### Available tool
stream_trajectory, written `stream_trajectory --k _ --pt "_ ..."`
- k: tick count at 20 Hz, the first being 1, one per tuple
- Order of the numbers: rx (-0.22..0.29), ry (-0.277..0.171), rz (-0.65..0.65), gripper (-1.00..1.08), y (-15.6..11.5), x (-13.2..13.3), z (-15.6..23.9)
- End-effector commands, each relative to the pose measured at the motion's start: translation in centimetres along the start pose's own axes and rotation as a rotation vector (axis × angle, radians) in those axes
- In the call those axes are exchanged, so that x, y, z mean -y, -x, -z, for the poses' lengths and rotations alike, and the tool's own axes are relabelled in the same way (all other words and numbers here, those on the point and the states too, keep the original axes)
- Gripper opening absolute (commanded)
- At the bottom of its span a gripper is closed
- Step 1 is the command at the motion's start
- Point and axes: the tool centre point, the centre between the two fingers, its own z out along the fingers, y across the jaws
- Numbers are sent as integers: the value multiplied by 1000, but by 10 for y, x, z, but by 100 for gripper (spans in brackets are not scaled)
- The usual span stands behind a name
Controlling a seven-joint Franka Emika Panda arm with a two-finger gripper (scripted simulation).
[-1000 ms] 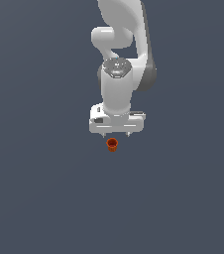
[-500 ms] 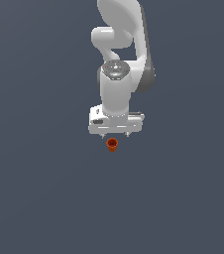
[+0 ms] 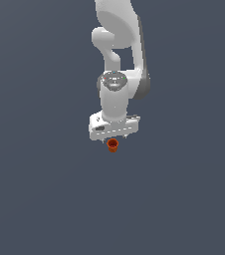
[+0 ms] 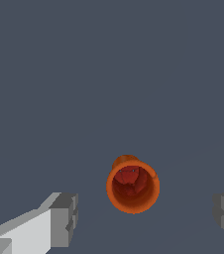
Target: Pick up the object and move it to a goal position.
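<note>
Below my one gripper (image 4: pixel 143 216), fingers spread wide, sits one orange-red cup (image 4: pixel 133 185) on plain grey floor (image 3: pixel 45 199).

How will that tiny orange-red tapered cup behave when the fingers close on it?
The tiny orange-red tapered cup looks rigid, so probably no squashing. Its narrow base suggests it may tip if one finger touches first. Its round tapered wall could slip from the open gripper.

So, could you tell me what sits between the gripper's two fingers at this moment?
The orange-red cup sits between the gripper's fingers, with bare gray floor either side of it; neither finger touches it. The wrist view shows this.
</note>
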Motion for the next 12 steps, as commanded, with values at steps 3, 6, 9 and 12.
stream_trajectory --k 3,6,9,12 --pt "1 3 95 100 8 -1 -19" --pt "2 4 142 100 12 -2 -28" --pt "2 4 175 100 15 -2 -35" --pt "2 4 196 100 16 -2 -39"
